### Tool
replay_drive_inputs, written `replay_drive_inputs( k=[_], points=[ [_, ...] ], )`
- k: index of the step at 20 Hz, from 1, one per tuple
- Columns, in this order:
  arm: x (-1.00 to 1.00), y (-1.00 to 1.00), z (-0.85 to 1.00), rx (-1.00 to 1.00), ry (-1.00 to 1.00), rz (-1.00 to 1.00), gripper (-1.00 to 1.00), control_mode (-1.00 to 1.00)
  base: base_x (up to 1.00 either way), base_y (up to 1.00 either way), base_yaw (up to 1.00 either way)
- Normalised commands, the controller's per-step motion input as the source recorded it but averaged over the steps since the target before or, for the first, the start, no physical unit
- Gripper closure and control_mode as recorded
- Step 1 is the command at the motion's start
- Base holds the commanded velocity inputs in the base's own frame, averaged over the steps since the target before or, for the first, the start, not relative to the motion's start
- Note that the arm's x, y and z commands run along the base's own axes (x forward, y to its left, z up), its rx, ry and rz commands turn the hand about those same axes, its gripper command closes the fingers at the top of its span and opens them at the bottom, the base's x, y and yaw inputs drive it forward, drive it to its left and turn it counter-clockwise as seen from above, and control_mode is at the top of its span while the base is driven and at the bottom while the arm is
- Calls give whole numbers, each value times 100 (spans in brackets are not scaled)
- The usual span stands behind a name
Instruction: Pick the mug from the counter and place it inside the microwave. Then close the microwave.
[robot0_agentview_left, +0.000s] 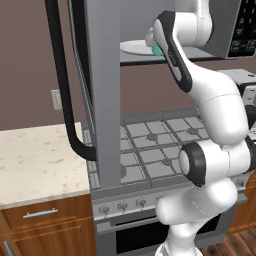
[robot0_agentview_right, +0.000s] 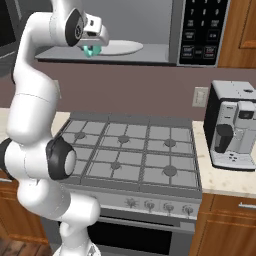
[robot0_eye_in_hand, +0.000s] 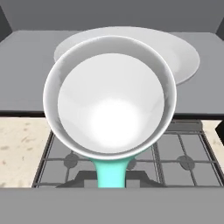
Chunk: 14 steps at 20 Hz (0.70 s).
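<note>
The mug (robot0_eye_in_hand: 111, 107) sits at the centre of the hand view, mouth toward the camera, gripped by the gripper (robot0_agentview_right: 91, 48) by its handle side. It hangs at the microwave (robot0_agentview_right: 200, 30) threshold, upper left of the right base view, just short of the white plate (robot0_eye_in_hand: 183, 57). The door (robot0_agentview_left: 100, 90) stands open for entry.
</note>
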Motion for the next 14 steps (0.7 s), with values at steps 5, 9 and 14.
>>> replay_drive_inputs(
  k=[5, 9, 14],
  points=[
    [3, 14, 0, 0, -5, 0, 100, -100, 0, 0, 0],
    [21, 8, -1, 0, -1, 0, 100, -100, 0, 0, 0],
    [18, 0, 0, 0, 0, 0, 100, -100, 0, 0, 0]
  ],
)
